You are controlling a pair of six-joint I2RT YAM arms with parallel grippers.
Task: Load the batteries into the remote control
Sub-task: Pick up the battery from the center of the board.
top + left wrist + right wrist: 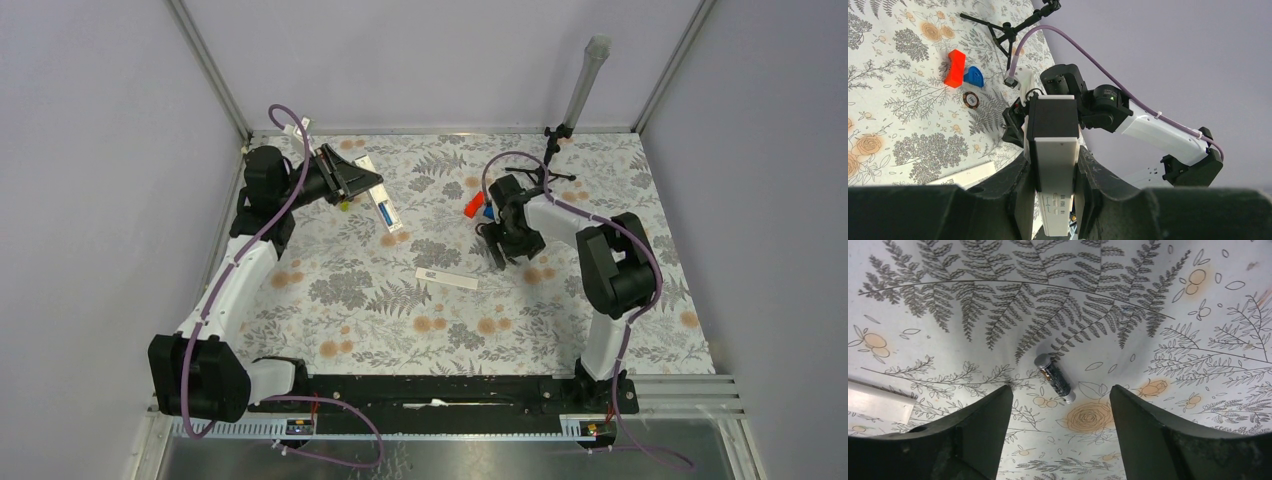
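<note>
My left gripper [362, 182] [1054, 167] is shut on the remote control [1056, 150], a white bar with a dark end, holding it by its long sides at the back left. In the top view the remote [386, 213] sticks out of the jaws and shows a blue strip along it. My right gripper [497, 250] [1060, 390] is open and low over the mat. One battery [1054, 379], dark with silver ends here, lies flat just ahead of and between its fingertips, untouched. In the top view that battery is hidden under the gripper.
A thin flat white strip [447, 277] [878, 407] lies mid-table, left of my right gripper. A red block [471, 206] [954, 67] and a blue half-round piece [487, 212] [973, 76] sit behind my right gripper. A stand with a grey tube [580, 90] rises at the back right.
</note>
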